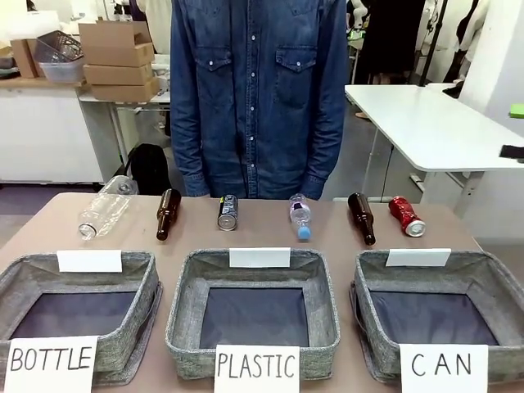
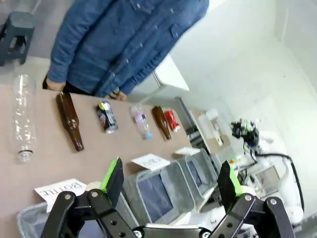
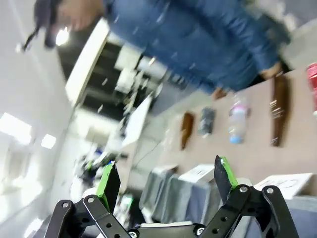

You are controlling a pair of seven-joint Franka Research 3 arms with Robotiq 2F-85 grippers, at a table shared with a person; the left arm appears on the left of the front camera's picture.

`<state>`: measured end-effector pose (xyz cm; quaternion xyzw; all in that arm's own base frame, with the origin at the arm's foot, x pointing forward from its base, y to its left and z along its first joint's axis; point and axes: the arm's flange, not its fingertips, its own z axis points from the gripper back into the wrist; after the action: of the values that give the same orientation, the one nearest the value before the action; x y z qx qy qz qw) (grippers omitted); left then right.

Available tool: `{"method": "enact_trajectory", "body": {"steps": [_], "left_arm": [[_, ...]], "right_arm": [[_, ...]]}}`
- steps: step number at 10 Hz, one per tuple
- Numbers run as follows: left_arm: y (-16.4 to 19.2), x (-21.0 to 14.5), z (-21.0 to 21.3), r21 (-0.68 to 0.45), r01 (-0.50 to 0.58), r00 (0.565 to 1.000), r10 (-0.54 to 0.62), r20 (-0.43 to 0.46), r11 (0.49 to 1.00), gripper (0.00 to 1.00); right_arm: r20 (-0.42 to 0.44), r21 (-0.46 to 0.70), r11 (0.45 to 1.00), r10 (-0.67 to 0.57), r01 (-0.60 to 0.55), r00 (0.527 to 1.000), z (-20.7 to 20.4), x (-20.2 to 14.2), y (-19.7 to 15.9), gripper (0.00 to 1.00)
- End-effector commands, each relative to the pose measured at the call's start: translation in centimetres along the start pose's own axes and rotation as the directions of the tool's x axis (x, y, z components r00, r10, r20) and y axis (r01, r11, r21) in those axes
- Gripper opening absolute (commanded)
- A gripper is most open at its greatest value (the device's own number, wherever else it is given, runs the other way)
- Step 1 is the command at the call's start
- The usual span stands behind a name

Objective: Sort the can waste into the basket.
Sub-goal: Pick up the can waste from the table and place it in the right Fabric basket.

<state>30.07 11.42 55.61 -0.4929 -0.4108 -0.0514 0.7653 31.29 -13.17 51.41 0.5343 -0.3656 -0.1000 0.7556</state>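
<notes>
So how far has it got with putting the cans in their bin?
Nothing looks done: the CAN basket is empty. Nothing is in hand: the left gripper and the right gripper are open, holding nothing. Both cans are left to do: the crushed red can and the dark can lie at the far side of the table.

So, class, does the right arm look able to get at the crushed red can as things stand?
Probably yes. The red can lies in the open at the table's far right, apart from the brown bottle beside it, with nothing over it. The right fingers are open and empty.
</notes>
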Motion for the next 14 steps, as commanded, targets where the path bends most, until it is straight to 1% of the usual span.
{"method": "enact_trajectory", "body": {"steps": [1,5,6,7,8,9,10,11,12,13,14], "left_arm": [[-1.1,-0.3,-0.6,-0.012,0.021,0.998,-0.022,-0.066,1.000,1.00],[-1.1,-0.3,-0.6,-0.012,0.021,0.998,-0.022,-0.066,1.000,1.00],[-1.1,-0.3,-0.6,-0.012,0.021,0.998,-0.022,-0.066,1.000,1.00],[-1.1,-0.3,-0.6,-0.012,0.021,0.998,-0.022,-0.066,1.000,1.00],[-1.1,-0.3,-0.6,-0.012,0.021,0.998,-0.022,-0.066,1.000,1.00],[-1.1,-0.3,-0.6,-0.012,0.021,0.998,-0.022,-0.066,1.000,1.00],[-1.1,-0.3,-0.6,-0.012,0.021,0.998,-0.022,-0.066,1.000,1.00],[-1.1,-0.3,-0.6,-0.012,0.021,0.998,-0.022,-0.066,1.000,1.00],[-1.1,-0.3,-0.6,-0.012,0.021,0.998,-0.022,-0.066,1.000,1.00],[-1.1,-0.3,-0.6,-0.012,0.021,0.998,-0.022,-0.066,1.000,1.00],[-1.1,-0.3,-0.6,-0.012,0.021,0.998,-0.022,-0.066,1.000,1.00]], "right_arm": [[-0.088,0.091,0.996,0.010,-0.002,0.996,-1.3,-0.8,0.2,1.00],[-0.088,0.091,0.996,0.010,-0.002,0.996,-1.3,-0.8,0.2,1.00],[-0.096,0.081,0.996,-0.018,0.026,0.995,-1.4,-1.4,0.4,1.00],[-0.176,-0.163,0.986,-0.008,-0.021,0.984,-3.5,-0.3,0.2,1.00],[-0.241,-0.389,0.916,0.002,-0.099,0.971,-5.4,0.5,-0.4,1.00],[-0.334,-0.536,0.821,0.007,-0.196,0.942,-6.9,0.7,-1.1,1.00],[-0.360,-0.635,0.735,-0.012,-0.236,0.933,-7.9,0.8,-1.6,1.00],[-0.286,-0.686,0.703,-0.023,-0.188,0.958,-8.0,1.3,-1.7,1.00],[-0.179,-0.717,0.688,-0.029,-0.110,0.983,-7.7,1.7,-1.7,1.00],[-0.075,-0.738,0.674,-0.027,-0.038,0.997,-7.2,1.9,-1.8,1.00],[-0.032,-0.716,0.698,-0.007,-0.018,0.999,-6.6,1.8,-1.6,1.00]]}}
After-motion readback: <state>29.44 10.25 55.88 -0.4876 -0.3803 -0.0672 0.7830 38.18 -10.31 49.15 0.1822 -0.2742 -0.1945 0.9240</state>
